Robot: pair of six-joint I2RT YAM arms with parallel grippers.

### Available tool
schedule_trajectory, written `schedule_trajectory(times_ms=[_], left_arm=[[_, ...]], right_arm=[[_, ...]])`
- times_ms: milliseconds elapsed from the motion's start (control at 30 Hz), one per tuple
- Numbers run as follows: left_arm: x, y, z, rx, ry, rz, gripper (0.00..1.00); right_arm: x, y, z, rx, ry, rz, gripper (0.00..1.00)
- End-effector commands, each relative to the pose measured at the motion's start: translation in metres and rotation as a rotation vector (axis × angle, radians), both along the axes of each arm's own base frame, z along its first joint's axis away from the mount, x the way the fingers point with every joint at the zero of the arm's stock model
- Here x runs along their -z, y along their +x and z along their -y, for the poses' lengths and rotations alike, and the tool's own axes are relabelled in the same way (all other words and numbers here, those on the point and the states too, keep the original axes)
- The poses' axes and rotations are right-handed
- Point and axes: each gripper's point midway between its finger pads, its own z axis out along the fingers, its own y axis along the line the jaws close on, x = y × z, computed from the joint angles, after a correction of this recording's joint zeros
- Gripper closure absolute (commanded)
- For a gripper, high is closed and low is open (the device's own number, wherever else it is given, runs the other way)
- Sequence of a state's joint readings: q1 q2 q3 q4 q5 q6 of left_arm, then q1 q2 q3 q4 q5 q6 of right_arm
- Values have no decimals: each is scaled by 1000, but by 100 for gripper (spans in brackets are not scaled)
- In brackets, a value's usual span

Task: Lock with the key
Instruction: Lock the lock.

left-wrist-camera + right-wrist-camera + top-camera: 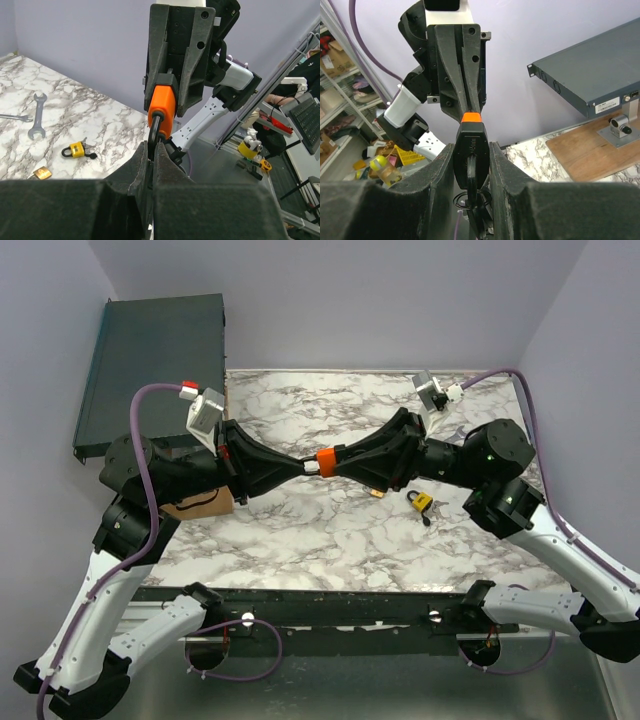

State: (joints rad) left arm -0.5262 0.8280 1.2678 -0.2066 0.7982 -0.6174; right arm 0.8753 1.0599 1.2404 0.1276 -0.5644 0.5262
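Note:
A padlock with an orange body and a black end [324, 461] hangs in the air between my two grippers over the middle of the marble table [330, 530]. My right gripper [347, 457] is shut on the padlock's body [471, 142]. A black key [473, 172] with a wire ring sticks in the keyhole between the right fingers [442, 170]. My left gripper [300, 468] is shut on the dark shackle [156, 131], just below the orange body [162, 105]. In the right wrist view the left gripper [466, 107] meets the padlock from above.
A small yellow padlock with a key [420, 501] lies on the table under the right arm, also seen in the left wrist view [76, 149]. A brass padlock [41, 173] and a wrench [37, 117] lie nearby. A dark grey box [150, 370] stands at the back left.

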Motion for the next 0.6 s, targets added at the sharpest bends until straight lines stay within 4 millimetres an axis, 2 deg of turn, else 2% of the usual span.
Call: schedule_trajectory(times_ms=[0, 267, 567], left_arm=[[3, 7, 9, 0, 10, -1, 100], [-1, 9, 12, 1, 2, -7, 100], [-25, 4, 6, -29, -52, 44, 100]], right_arm=[[29, -3, -22, -49, -72, -50, 99], [43, -12, -37, -62, -126, -52, 99], [73, -19, -47, -65, -203, -84, 99]])
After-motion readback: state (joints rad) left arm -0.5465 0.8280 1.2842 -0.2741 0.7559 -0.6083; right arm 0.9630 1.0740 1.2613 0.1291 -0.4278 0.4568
